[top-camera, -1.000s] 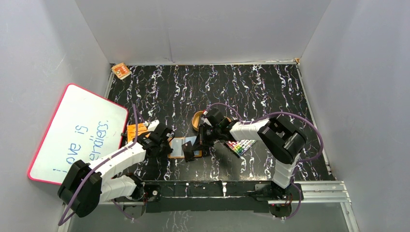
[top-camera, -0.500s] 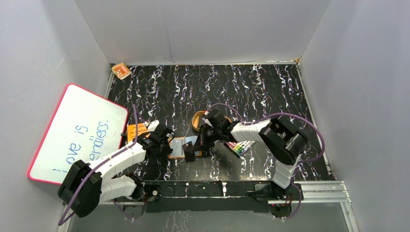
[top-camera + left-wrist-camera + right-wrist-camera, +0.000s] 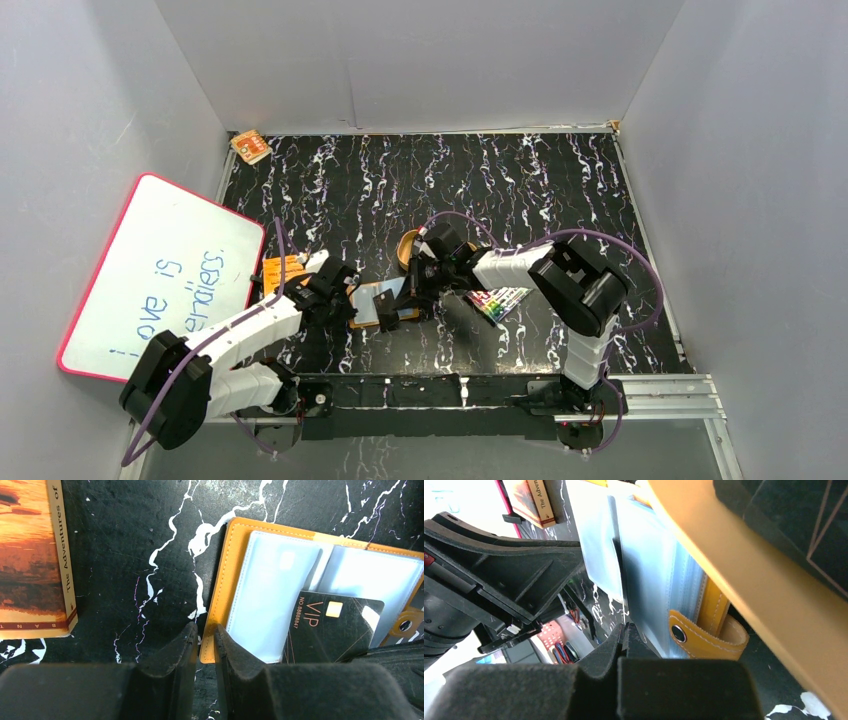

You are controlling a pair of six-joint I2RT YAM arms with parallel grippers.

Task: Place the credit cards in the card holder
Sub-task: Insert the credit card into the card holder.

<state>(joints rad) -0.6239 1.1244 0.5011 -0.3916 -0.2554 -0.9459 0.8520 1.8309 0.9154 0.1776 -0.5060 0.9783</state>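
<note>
Small orange leather card holder [image 3: 222, 580] open at surface [image 3: 140, 540] near edge, left of centre. Left jaws nearly closed, pinching its rim. Right jaws clamped fully on thin black credit card [image 3: 332, 627] over light-blue pocket [image 3: 270, 595]. Square your card to pocket mouth; slide slowly.

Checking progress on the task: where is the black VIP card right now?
In the left wrist view the VIP card is at lower right, lying across the open card holder's light-blue sleeves, with the right gripper shut on it.
</note>
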